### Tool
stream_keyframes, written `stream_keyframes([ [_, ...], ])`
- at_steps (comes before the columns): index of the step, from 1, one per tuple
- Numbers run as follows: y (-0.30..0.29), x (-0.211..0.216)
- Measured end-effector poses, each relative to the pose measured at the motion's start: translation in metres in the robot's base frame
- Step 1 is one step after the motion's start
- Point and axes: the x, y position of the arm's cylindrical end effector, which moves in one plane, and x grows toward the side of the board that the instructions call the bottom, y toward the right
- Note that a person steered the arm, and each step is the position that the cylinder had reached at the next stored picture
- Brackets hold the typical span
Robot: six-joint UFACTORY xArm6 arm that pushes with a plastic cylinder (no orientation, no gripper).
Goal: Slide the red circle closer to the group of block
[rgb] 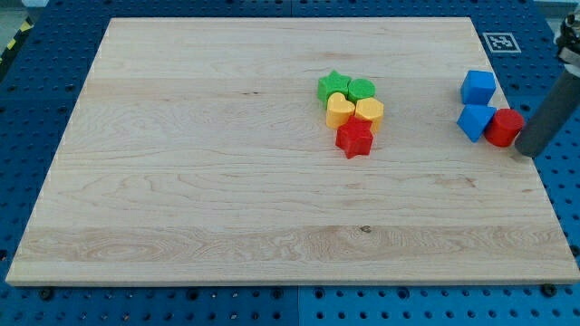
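The red circle (505,127) sits near the board's right edge, touching a blue block (475,121) on its left. A blue cube (478,87) lies just above them. My tip (525,153) is right beside the red circle, at its lower right. The group sits at the board's middle: a green star (333,87), a green block (362,89), a yellow block (340,110), a yellow heart (369,110) and a red star (354,139), packed together.
The wooden board (181,181) lies on a blue perforated table. Its right edge runs just right of my tip. A marker tag (500,42) lies beyond the top right corner.
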Motion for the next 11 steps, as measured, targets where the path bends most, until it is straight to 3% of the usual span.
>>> stream_keyframes([
  [1,0.026,-0.008],
  [2,-0.003,-0.052],
  [4,-0.031,-0.012],
  [11,-0.071,0.037],
])
